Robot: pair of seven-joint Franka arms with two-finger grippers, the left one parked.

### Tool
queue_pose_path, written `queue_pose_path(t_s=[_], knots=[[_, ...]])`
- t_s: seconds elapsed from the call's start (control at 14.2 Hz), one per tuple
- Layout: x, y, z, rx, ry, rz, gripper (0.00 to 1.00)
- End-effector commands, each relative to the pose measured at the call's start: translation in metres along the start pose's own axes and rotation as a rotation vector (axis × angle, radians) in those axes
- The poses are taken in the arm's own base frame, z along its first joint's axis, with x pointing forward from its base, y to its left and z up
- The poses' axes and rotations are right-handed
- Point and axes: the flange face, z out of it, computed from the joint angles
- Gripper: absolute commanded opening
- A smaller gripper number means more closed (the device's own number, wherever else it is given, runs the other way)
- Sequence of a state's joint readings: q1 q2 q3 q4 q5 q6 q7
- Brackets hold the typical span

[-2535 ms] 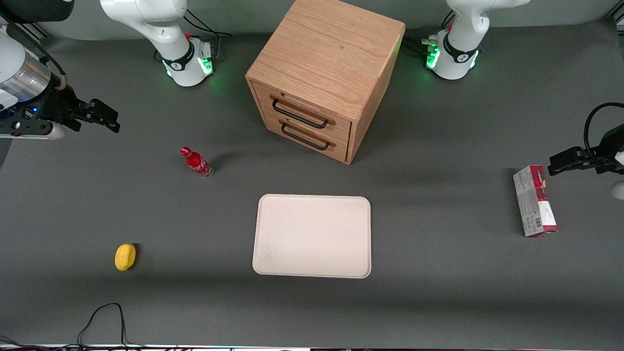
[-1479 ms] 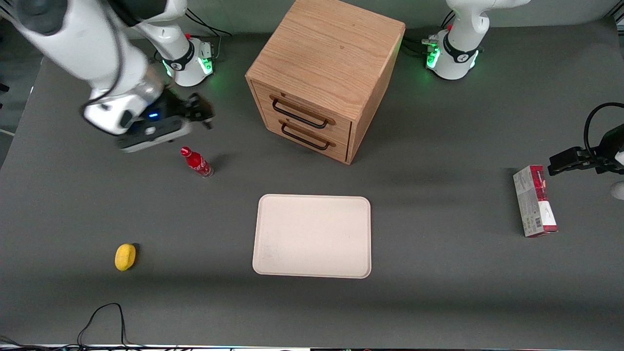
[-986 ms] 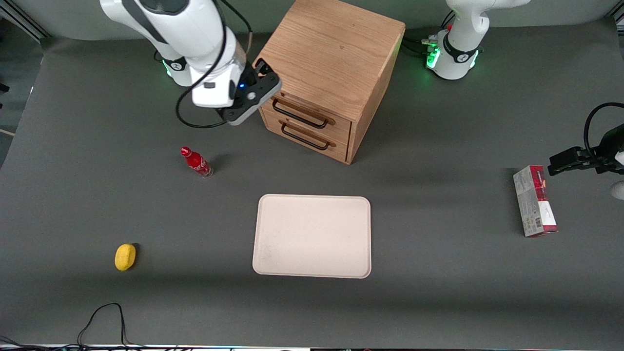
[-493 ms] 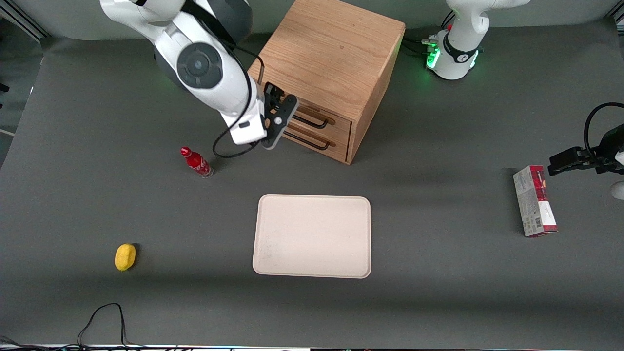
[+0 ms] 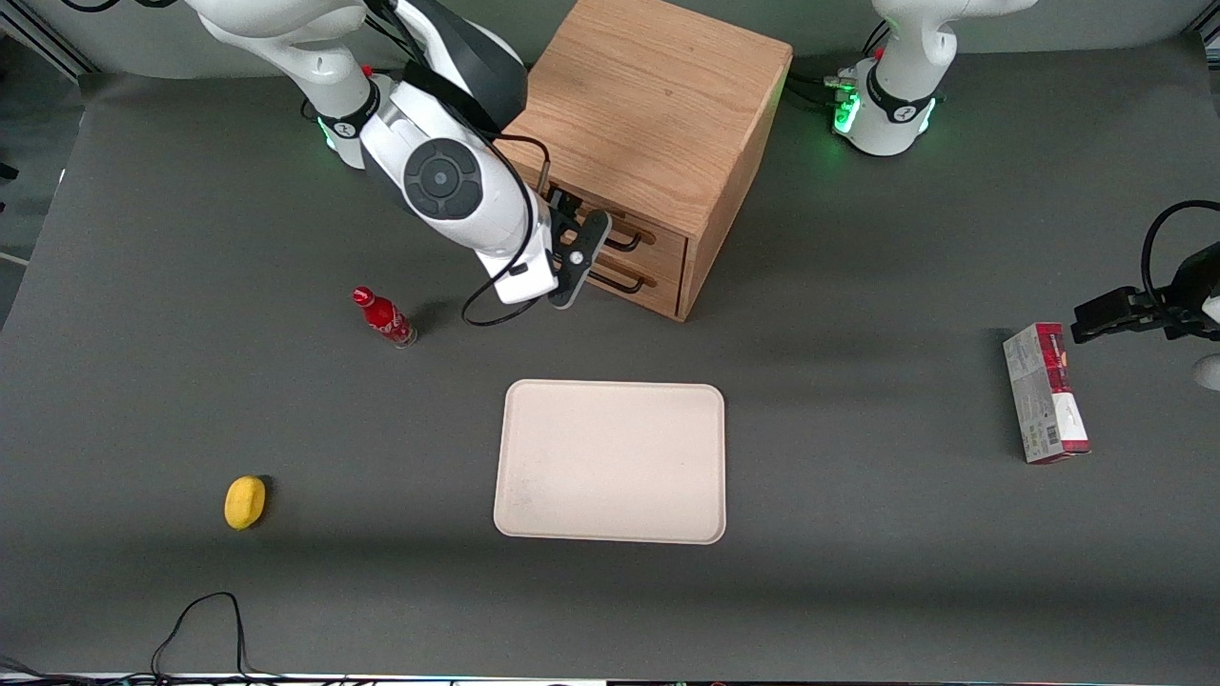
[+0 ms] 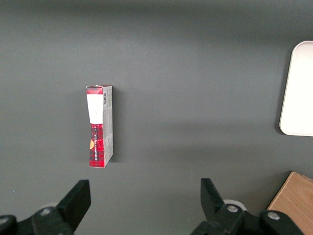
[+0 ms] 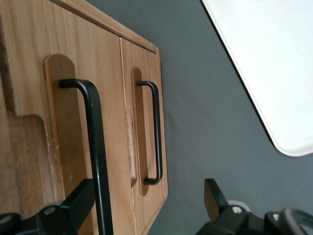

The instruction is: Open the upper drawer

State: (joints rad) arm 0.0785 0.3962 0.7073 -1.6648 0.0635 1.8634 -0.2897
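**Op A:** I've brought the right gripper (image 5: 572, 250) in fast. A couple of seconds back it was out at the working arm's end of the table; now it's right in front of the wooden cabinet (image 5: 648, 105), level with the drawer fronts.

**Op B:** Fingers?

**Op A:** Spread apart, nothing between them yet. On my wrist camera I see one fingertip (image 7: 80, 200) against the wood next to the upper drawer's handle (image 7: 93, 147) and the other fingertip (image 7: 212, 196) out over the grey table. The bar passes close by the first tip, so I'd judge I'm near straddling it but not yet around it.

**Op B:** And the drawer itself?

**Op A:** The upper drawer (image 5: 658, 243) looks fully shut, flush with the cabinet face, just under the top panel. The lower drawer (image 7: 146, 132) sits beside it in the wrist view, handle untouched. Nothing else has shifted: the red bottle (image 5: 384, 317), the cream tray (image 5: 610, 462), the lemon (image 5: 245, 501) and the red carton (image 5: 1045, 393) are where they were.

**Op B:** So the approach is done?

**Op A:** Nearly, I think. Next I need a small nudge to centre on the upper handle, then close and pull straight out. My worry is catching the lower handle, since the two lie close together.
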Motion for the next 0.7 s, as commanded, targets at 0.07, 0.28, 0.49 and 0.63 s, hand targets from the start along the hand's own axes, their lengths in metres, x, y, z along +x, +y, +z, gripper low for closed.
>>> queue_pose_path(t_s=[0.07, 0.28, 0.49, 0.63], knots=[[0.007, -0.011, 0.019, -0.004, 0.030, 0.003, 1.00], [0.013, -0.002, 0.031, -0.005, 0.053, 0.006, 1.00], [0.015, 0.020, 0.028, -0.075, 0.054, -0.020, 1.00], [0.020, 0.037, 0.013, -0.094, 0.082, -0.014, 1.00]])
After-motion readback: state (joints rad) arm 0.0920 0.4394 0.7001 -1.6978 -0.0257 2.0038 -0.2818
